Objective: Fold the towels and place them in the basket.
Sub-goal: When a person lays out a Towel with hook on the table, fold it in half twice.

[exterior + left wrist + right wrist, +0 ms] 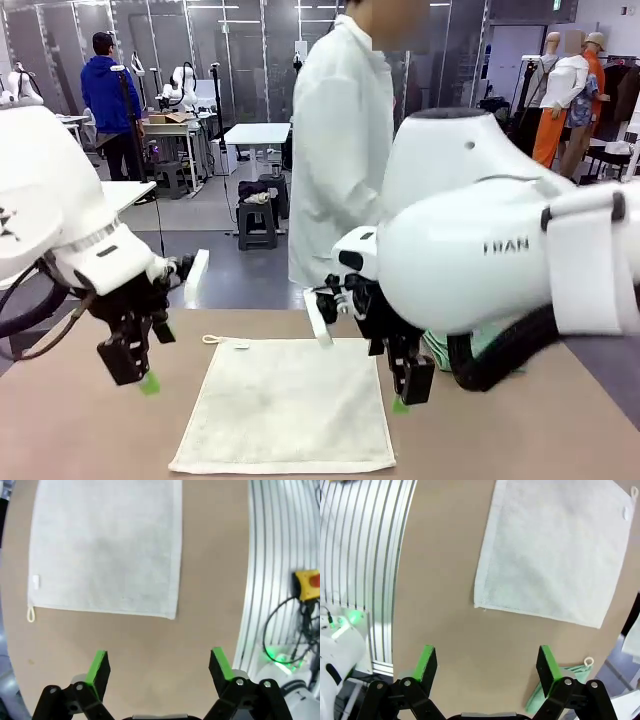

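Observation:
A cream-white towel [285, 405] lies spread flat on the brown table, its small corner loop [210, 339] at the far left. The same towel [105, 545] appears in the left wrist view and the towel [555, 550] in the right wrist view. A mint green towel [440, 350] sits folded at the right, mostly hidden behind my right arm; its edge [560, 677] peeks past my right finger. My left gripper [138, 370] hovers open left of the white towel. My right gripper [405, 385] hangs open at the towel's right edge. Both grippers are empty. The basket is out of view.
A person in a white shirt [335, 150] stands at the table's far side. The table's metal edge rail [280, 555] and a yellow box with a red button [309, 584] lie beside the left arm. Bare tabletop [80, 430] surrounds the towel.

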You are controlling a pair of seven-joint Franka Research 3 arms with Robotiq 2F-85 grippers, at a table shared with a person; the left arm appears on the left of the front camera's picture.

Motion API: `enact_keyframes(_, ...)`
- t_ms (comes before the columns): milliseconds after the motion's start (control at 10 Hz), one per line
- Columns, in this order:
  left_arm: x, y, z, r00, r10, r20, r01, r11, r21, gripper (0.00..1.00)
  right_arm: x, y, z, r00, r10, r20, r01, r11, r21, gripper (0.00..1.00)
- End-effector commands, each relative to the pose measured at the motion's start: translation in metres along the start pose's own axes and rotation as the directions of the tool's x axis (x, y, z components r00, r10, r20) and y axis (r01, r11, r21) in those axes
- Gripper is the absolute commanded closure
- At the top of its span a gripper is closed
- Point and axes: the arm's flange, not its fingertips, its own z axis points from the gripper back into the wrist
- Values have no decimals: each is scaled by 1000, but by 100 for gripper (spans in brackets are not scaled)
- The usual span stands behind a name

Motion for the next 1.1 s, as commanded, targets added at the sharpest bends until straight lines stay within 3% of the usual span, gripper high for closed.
enact_keyframes(0, -5, -8, -10, 998, -32, -49, 35, 998, 55, 0, 0, 2, -11, 998, 61, 7, -61, 998, 1, 0)
enact_keyframes(200, -6, -18, -19, 994, -43, -105, 55, 992, 113, 0, 0, 0, -16, 999, 33, 5, -33, 999, 3, 0)
enact_keyframes(300, -5, -8, -14, 997, -47, -55, 48, 999, 19, 0, 2, 5, -10, 999, 39, -5, -39, 999, 10, 0)
enact_keyframes(800, -9, -10, -16, 997, -60, -48, 62, 998, 29, 0, 2, 3, -11, 999, 38, -5, -38, 999, 11, 0)
enact_keyframes(1000, 7, -23, -44, 998, -25, -58, 27, 999, 40, 0, 7, 4, -32, 991, -131, -11, 131, 991, 1, 0)
